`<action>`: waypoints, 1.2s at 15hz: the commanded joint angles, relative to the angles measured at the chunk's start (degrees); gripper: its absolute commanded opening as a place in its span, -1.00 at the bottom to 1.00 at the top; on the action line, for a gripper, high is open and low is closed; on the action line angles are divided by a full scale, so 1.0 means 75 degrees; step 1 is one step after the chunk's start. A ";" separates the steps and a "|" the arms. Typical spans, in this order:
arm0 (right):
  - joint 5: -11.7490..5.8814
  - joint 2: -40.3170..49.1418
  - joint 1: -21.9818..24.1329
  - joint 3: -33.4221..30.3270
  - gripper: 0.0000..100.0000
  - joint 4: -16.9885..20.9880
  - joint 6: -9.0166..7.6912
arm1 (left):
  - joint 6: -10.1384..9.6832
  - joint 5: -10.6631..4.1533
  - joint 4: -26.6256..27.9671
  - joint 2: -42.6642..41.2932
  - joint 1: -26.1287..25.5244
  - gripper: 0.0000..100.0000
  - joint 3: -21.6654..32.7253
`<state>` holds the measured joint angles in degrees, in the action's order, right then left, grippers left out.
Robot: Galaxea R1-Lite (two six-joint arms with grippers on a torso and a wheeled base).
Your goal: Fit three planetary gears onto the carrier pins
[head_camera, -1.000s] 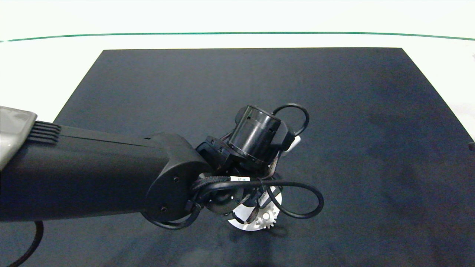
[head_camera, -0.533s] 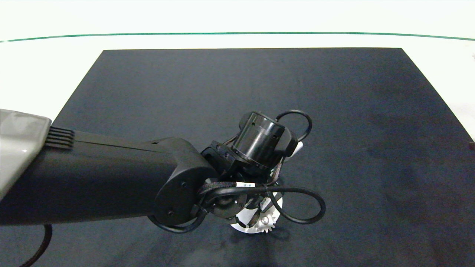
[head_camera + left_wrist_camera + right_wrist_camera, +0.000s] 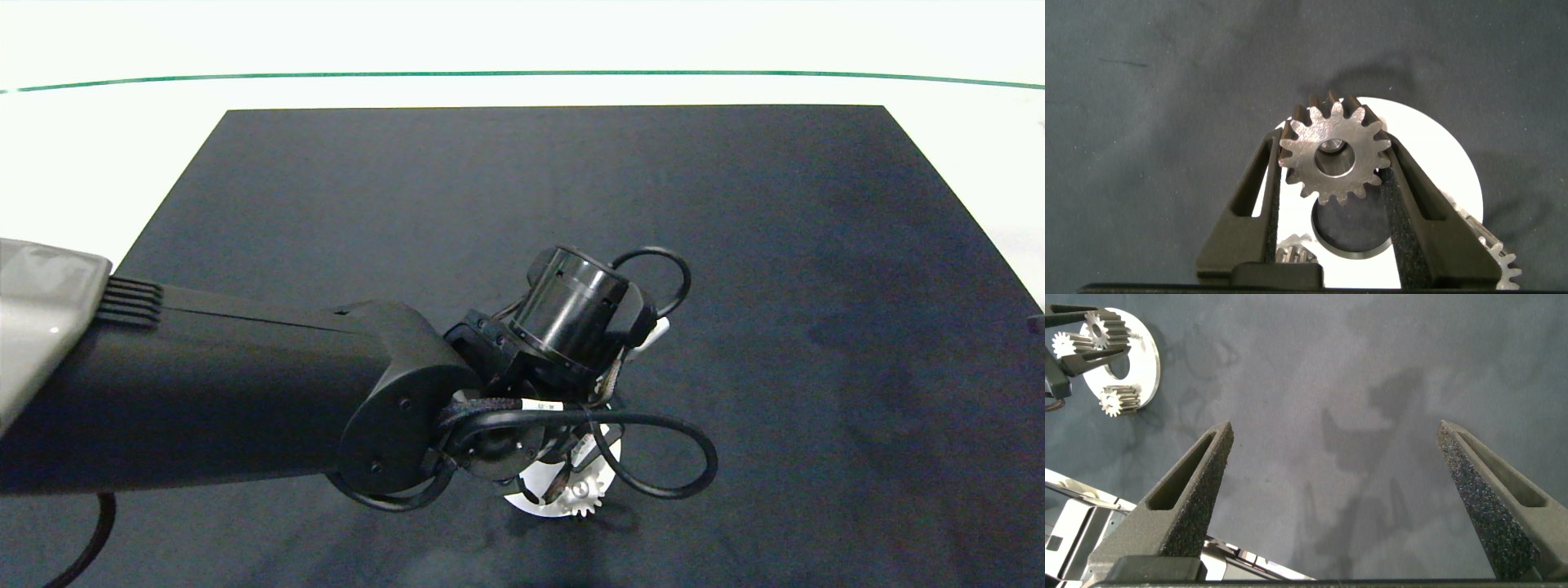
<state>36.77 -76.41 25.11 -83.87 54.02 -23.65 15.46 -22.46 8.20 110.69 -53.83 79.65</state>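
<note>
Three planetary gears are in play, and the last one [image 3: 1334,158] sits clamped flat between the fingers of the left end effector [image 3: 1334,163], held level directly over the white carrier disc [image 3: 1454,175]. Through its bore a light-grey carrier pin [image 3: 1333,149] shows, so the gear appears lined up for seating; whether it has slid down fully onto the pin cannot be told. Holding it by opposite tooth flanks keeps the bore clear and the gear square to the pin, which is likely why the grip is so. Two other gears are already on the disc: one [image 3: 1294,247] peeks between the fingers near the large central hole, another [image 3: 1496,255] at the disc's rim. From above, the left arm [image 3: 245,392] reaches in across the dark mat [image 3: 735,245] on the counter, its wrist bent steeply down over the disc [image 3: 535,469], hiding most of it. The right end effector [image 3: 1347,490] hangs well apart over bare mat, fingers spread wide and empty, the disc and gears visible far off.
</note>
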 commanded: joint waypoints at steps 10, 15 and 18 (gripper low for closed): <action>0.0055 -0.0160 0.0015 0.0003 1.00 0.0040 -0.0093 | 0.0037 -0.0029 0.0277 -0.0251 0.0053 1.00 0.0079; 0.0067 -0.0277 0.0015 0.0027 1.00 -0.0019 -0.0081 | -0.0127 -0.0029 0.1578 -0.0977 0.0334 1.00 0.0887; 0.0090 -0.0277 0.0015 0.0038 1.00 -0.0019 -0.0081 | -0.0561 -0.0029 0.1672 -0.1739 0.0475 1.00 0.0700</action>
<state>37.21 -78.39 25.22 -83.60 53.58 -24.09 12.15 -22.54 20.39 101.57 -50.91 85.53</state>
